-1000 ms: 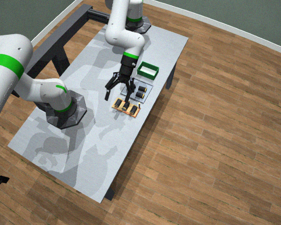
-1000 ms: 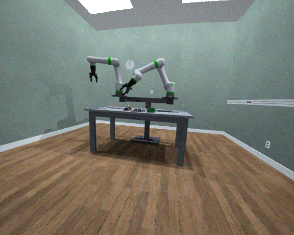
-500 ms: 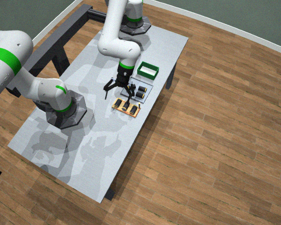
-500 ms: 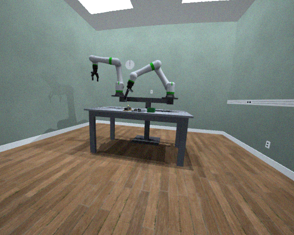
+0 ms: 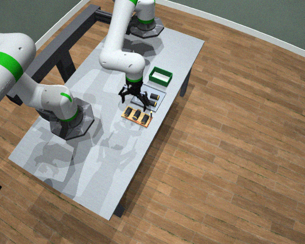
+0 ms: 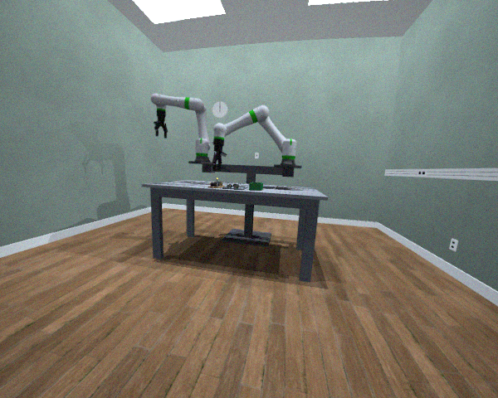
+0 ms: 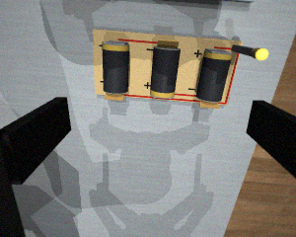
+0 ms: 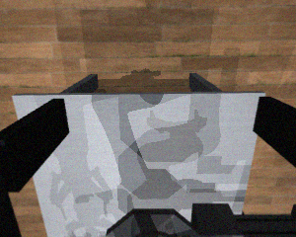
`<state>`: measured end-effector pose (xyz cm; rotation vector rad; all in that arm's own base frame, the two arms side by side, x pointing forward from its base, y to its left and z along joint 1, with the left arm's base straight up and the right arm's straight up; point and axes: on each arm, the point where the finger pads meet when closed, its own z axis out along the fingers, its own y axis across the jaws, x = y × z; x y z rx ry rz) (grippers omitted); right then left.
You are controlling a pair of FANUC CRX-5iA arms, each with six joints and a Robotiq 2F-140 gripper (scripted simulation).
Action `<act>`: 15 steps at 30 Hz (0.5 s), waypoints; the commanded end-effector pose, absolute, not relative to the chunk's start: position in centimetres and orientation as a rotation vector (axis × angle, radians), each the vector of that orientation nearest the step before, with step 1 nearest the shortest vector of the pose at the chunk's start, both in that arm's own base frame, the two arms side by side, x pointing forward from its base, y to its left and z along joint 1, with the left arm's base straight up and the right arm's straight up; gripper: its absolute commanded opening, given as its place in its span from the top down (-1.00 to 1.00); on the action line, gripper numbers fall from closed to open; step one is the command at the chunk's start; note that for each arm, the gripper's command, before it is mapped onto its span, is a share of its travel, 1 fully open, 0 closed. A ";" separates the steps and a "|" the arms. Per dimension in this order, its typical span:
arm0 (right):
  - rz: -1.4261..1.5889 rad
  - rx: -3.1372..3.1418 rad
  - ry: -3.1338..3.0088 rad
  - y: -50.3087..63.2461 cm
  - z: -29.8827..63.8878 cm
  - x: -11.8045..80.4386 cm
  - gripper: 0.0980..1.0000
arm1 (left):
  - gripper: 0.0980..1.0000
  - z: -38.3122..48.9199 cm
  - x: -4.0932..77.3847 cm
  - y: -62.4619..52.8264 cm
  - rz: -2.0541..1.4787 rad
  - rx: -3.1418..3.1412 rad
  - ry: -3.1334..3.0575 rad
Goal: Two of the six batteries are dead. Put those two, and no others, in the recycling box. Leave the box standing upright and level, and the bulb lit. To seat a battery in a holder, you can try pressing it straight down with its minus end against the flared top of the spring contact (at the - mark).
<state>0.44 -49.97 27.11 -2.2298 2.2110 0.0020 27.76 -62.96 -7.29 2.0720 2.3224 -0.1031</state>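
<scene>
Three dark batteries (image 7: 115, 71) (image 7: 165, 71) (image 7: 214, 79) with gold bands lie in the wooden holder board (image 7: 140, 64). The middle one's band faces the opposite way. The bulb (image 7: 261, 54) (image 5: 151, 112) glows yellow. Three more batteries (image 5: 154, 96) (image 5: 153, 103) lie on the grey tray (image 5: 161, 100); part of the tray is hidden behind my left gripper. The green recycling box (image 5: 159, 81) (image 6: 256, 186) stands upright, its visible inside floor bare. My left gripper (image 5: 133, 104) (image 7: 159, 115) is open and empty above the tray and holder area. My right gripper (image 6: 161, 134) (image 8: 161, 115) is open and empty, high up.
The table (image 5: 116, 162) (image 8: 104, 148) carries the board, tray and box near its long edge. Beyond that edge is wooden floor (image 5: 226, 157). The right arm's base stands on the other side of the table from the board.
</scene>
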 end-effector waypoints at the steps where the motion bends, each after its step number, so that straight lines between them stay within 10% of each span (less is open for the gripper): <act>1: 0.000 -2.231 2.212 -50.0 27.2 0.4 -1.00 | -1.00 -7.3 28.1 -62.4 -0.046 2.123 2.297; 15: 0.000 -2.231 2.212 -50.0 27.2 0.4 -1.00 | -1.00 -7.4 28.4 -61.9 -0.001 2.160 2.278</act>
